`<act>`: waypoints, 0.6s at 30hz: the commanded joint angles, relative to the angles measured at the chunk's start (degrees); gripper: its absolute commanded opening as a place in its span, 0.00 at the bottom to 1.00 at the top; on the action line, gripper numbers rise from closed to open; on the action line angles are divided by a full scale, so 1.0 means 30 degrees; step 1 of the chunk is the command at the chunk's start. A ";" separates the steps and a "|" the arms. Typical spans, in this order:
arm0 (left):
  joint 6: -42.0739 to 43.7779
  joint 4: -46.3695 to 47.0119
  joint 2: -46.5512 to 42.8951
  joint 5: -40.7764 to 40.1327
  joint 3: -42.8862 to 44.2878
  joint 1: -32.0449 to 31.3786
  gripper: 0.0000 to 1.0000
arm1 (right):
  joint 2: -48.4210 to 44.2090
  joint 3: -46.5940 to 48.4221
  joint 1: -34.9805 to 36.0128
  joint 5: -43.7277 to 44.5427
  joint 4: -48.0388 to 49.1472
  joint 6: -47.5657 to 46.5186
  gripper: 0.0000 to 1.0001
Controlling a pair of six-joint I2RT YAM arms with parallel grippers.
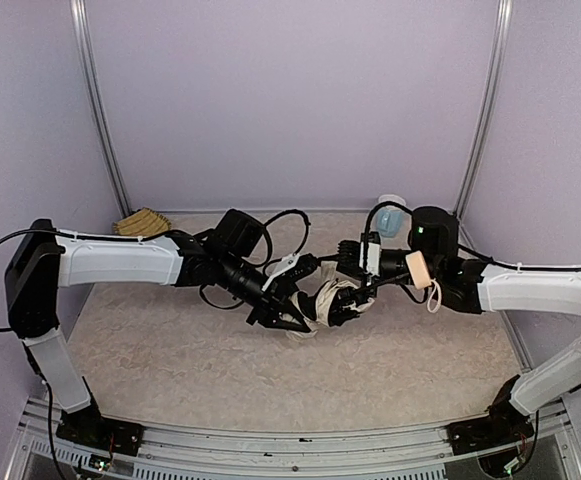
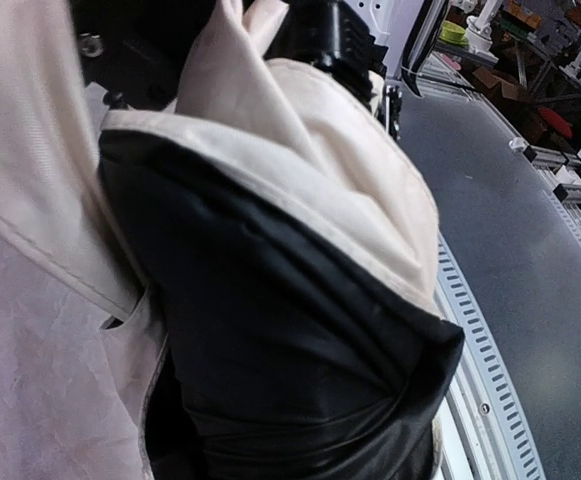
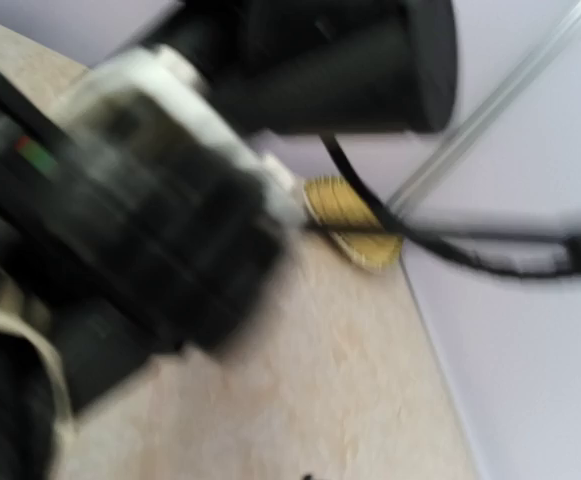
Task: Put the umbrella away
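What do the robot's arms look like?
Both the left arm and the right arm have long white shells with black joints and black bases. Thin black cables loop along them. The wrist ends are black and blocky, and a small green light glows on the right one.

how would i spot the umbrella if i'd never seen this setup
Look to the middle of the beige table, where the left arm and right arm meet. The umbrella is the crumpled bundle between them: cream fabric with black lining, unlike the yellow woven straw piece in the far left corner.
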 commanded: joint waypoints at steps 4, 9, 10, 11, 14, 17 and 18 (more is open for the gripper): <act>-0.4497 0.1279 0.1378 -0.1397 0.0181 0.1591 0.00 | -0.2212 -0.0258 0.2929 0.0684 0.0104 -0.2321 0.00; -0.5603 0.1307 0.2312 -0.1106 0.1068 0.2217 0.00 | -0.2338 0.0283 0.4807 0.1401 -0.2140 -0.4486 0.00; -0.5912 0.1467 0.2453 -0.1010 0.1205 0.2319 0.00 | -0.2258 0.0424 0.5120 0.1561 -0.2652 -0.4892 0.00; -0.6342 0.1743 0.2514 -0.0891 0.1212 0.2485 0.00 | -0.2194 0.0523 0.5361 0.1757 -0.3236 -0.5243 0.00; -0.7246 0.3233 0.2180 -0.0698 0.0523 0.2925 0.00 | -0.2142 0.0441 0.5666 0.2078 -0.4376 -0.5638 0.00; -0.6998 0.3619 0.1853 -0.2341 -0.0091 0.2988 0.00 | -0.1510 -0.0159 0.5515 0.3091 -0.3968 -0.5628 0.00; -0.6551 0.3367 0.1946 -0.3566 -0.0147 0.2855 0.00 | -0.1031 -0.0459 0.5355 0.3289 -0.3412 -0.5657 0.00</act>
